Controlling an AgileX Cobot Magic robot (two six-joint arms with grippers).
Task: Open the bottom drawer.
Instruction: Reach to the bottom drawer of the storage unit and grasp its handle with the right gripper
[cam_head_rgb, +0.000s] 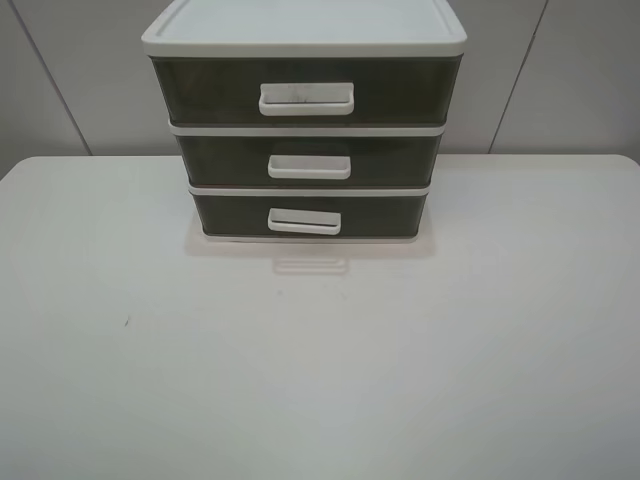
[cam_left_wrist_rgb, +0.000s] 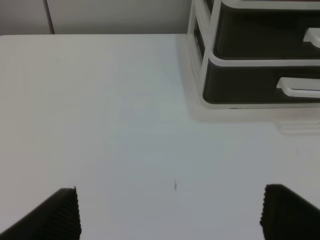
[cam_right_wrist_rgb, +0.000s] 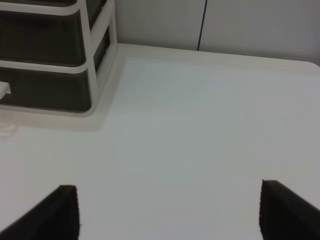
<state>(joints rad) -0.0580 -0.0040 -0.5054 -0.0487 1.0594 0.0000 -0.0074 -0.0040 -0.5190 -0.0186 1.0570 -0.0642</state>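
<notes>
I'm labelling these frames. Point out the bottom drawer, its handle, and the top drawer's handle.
bottom drawer (cam_head_rgb: 385, 213), high view, dark front panel right of handle.
bottom drawer handle (cam_head_rgb: 304, 224), high view, middle of white bar.
top drawer handle (cam_head_rgb: 306, 100), high view, middle of white bar.

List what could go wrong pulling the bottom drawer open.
1. The bottom drawer has a handle just under the middle drawer and its look-alike handle; a grab could catch the wrong one.
2. The drawer unit stands free on the smooth table; pulling may drag all of it forward.
3. That handle lies low, so a grab might scrape the table.
</notes>
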